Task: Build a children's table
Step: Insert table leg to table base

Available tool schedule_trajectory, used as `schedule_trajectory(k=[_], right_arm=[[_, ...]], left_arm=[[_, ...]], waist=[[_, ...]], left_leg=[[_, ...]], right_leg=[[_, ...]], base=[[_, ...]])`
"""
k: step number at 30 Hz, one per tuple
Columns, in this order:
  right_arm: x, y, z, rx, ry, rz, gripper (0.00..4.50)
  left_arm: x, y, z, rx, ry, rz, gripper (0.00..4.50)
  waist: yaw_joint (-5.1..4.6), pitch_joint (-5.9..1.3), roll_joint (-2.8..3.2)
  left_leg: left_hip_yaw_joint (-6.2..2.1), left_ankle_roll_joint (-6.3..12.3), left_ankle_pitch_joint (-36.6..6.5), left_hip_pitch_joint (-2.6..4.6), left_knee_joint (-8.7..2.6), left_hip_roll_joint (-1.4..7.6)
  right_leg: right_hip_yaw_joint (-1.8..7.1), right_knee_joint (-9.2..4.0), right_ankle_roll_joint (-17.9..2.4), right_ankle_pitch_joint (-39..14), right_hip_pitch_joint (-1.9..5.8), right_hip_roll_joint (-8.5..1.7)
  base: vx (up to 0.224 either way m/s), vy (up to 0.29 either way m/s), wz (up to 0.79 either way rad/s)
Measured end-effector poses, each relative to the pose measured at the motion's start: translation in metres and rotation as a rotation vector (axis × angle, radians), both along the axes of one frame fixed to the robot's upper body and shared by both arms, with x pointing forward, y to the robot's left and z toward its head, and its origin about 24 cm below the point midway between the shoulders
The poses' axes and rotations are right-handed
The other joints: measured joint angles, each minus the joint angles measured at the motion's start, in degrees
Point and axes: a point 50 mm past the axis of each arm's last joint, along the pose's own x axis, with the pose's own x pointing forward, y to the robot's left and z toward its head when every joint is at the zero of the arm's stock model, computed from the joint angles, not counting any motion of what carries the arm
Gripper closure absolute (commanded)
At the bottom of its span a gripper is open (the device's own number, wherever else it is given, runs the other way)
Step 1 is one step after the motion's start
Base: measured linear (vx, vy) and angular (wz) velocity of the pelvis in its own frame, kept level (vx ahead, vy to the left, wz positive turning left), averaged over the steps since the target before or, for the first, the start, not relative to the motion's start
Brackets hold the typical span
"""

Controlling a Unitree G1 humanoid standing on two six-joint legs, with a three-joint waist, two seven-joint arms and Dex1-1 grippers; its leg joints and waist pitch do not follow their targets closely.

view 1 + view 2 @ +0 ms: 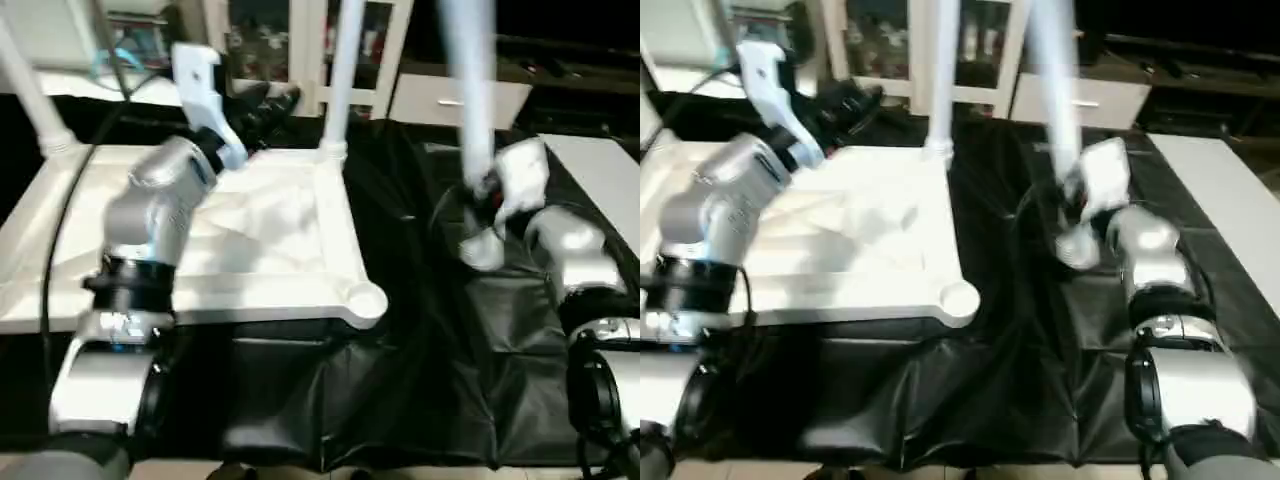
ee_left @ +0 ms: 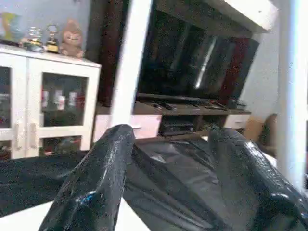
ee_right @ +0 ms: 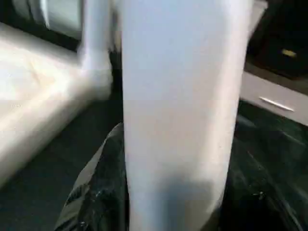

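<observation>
right gripper (image 1: 482, 190) is clamping a leg (image 1: 468, 90) upright, right of the tabletop (image 1: 230, 240). left gripper (image 1: 268, 105) is hanging open, empty. leg looks light, stiff, slick; gripping low seems steadier.

One white tabletop (image 1: 250, 250) lay on one black-draped work table (image 1: 430, 340), two legs (image 1: 342, 70) stood in the tabletop's far corners, a third leg (image 1: 468, 80) rose beside it, two grippers.

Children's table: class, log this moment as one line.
right hand: holds leg upright | left hand: open, empty | tabletop: upside down, two legs fitted
</observation>
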Motion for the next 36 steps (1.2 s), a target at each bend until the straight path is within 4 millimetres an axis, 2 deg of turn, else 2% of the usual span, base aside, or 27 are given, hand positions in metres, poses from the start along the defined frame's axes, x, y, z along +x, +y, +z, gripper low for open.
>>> schedule_trajectory(k=[3,5,9,14,20,26,36], right_arm=[[-0.008,0.007,0.016,0.178,0.011,0.142,2.75],[-0.022,0.016,0.022,0.322,0.053,0.288,2.75],[-0.044,0.031,0.024,0.493,0.151,0.491,2.76],[-0.072,0.046,0.03,0.675,0.25,0.684,2.76],[-0.094,0.053,0.037,0.772,0.301,0.794,2.76],[-0.1,0.056,0.036,0.798,0.338,0.811,2.76],[-0.107,0.058,0.038,0.787,0.364,0.801,2.76]], left_arm=[[-0.008,-0.008,0.001,0.016,-0.036,-0.074,1.62],[-0.015,-0.019,0.0,0.026,-0.062,-0.136,1.62],[-0.023,-0.035,-0.008,0.065,-0.067,-0.211,1.62],[-0.03,-0.043,-0.012,0.074,-0.059,-0.26,1.62],[-0.045,-0.058,-0.01,-0.071,-0.001,-0.395,1.62],[-0.048,-0.057,-0.007,-0.183,0.052,-0.44,1.62],[-0.053,-0.061,-0.001,-0.212,0.073,-0.461,1.62]], waist=[[1.17,0.0,-0.01],[1.92,0.01,-0.03],[3.02,0.02,-0.03],[2.8,0.05,-0.09],[2.78,0.06,-0.13],[2.77,0.07,-0.15],[2.81,0.07,-0.17]], left_leg=[[0.01,-0.02,0.0,0.35,-0.14,0.02],[0.04,-0.04,0.0,0.32,-0.24,0.03],[0.1,-0.06,0.0,0.3,-0.24,0.03],[0.09,-0.16,0.1,0.27,-0.27,0.02],[0.06,-0.29,0.2,0.27,-0.4,0.0],[-0.07,-0.5,0.3,0.27,-0.67,-0.01],[-0.1,-0.57,0.3,0.24,-0.92,-0.06]], right_leg=[[-0.03,-0.15,0.0,0.0,0.38,0.0],[-0.03,-0.27,0.0,0.0,0.42,-0.01],[-0.01,-0.26,0.0,0.0,0.38,-0.03],[-0.01,-0.31,0.4,-0.3,0.33,-0.05],[-0.04,-0.33,0.6,-0.3,0.27,-0.07],[-0.17,-0.37,0.7,-0.4,0.23,-0.07],[-0.19,-0.47,0.8,-0.5,0.23,-0.07]], base=[[0.0,0.0,0.0],[0.0,0.0,0.0],[0.0,0.0,0.0],[0.0,0.0,0.0],[0.0,0.0,0.0],[0.0,0.0,0.0],[0.0,0.0,0.0]])
